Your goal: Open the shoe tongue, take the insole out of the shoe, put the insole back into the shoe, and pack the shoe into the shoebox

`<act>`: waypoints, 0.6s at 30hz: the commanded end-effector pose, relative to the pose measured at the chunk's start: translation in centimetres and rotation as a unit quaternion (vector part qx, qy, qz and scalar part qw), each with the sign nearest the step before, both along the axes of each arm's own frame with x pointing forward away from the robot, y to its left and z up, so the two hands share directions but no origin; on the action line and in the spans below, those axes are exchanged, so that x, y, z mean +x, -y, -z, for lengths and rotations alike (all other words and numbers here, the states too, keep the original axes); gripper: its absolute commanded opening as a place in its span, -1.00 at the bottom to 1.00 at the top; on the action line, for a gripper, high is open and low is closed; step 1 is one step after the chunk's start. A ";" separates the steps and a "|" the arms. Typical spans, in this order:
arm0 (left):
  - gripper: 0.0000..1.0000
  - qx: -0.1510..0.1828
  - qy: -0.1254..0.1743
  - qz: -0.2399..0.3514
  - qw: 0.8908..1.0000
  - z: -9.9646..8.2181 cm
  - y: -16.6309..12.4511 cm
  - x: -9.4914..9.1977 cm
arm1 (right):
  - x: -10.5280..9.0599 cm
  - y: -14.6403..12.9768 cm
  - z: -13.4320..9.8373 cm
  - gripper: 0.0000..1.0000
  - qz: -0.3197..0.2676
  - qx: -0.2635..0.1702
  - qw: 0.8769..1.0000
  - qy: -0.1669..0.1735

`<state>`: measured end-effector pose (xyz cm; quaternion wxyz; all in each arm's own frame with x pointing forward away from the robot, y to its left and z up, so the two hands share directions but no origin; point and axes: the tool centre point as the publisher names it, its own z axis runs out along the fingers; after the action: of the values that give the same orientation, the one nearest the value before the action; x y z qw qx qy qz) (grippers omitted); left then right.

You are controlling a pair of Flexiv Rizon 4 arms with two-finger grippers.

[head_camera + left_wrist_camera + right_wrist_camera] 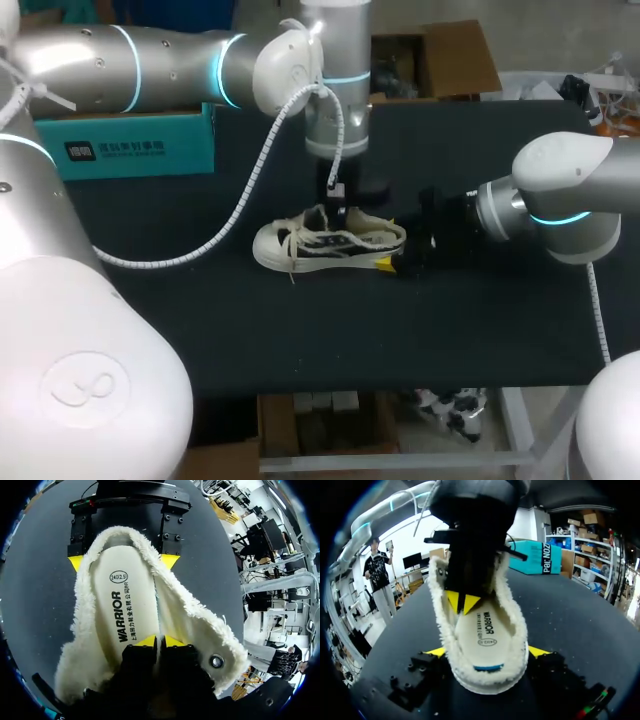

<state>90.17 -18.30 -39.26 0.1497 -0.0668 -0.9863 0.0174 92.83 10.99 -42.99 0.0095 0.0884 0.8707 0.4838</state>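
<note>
right gripper (488,651): clamped across heel of shoe (330,243) | shoe: on black table (300,340), mouth spread wide, opening judged done | insole (125,600): flat inside shoe, not out | left gripper (160,641): above shoe, fingers together, tips on insole | shoebox (140,150): well behind shoe | remaining: removal, refit, packing

Left arm (150,55): glossy silver-white shells, cyan light rings at joints, white coiled cable (255,175) strung along it. Right arm (570,185): same finish, one cyan ring, thin cable (597,310) in white. Left claw (160,641): black body, yellow wedge tips. Right claw (488,652): black blocks, socket-head screws, yellow tips.
</note>
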 end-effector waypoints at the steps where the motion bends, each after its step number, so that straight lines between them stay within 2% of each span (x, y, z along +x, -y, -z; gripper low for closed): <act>1: -0.36 0.006 0.011 -0.003 1.000 0.7 0.3 -0.8 | 0.4 0.2 0.7 -1.00 -0.001 0.002 1.000 0.000; 6: -0.33 0.011 0.038 -0.014 0.999 2.1 0.5 -0.6 | 0.4 0.2 0.7 -1.00 -0.001 0.002 1.000 0.000; 10: -0.44 0.013 0.071 -0.023 0.997 3.9 0.6 -0.2 | 0.4 0.2 0.7 -1.00 -0.001 0.002 1.000 0.000; 16: -0.42 0.009 0.106 -0.023 0.994 6.8 0.1 0.8 | 0.4 0.2 0.7 -1.00 -0.001 0.002 1.000 0.000; 18: -0.51 0.010 0.122 -0.021 0.992 7.7 -0.1 1.1 | 0.4 0.2 0.7 -1.00 -0.001 0.002 1.000 0.000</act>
<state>91.63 -18.35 -40.15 0.0561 -0.0441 -0.9974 0.0025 92.90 10.97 -43.05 0.0099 0.0888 0.8707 0.4836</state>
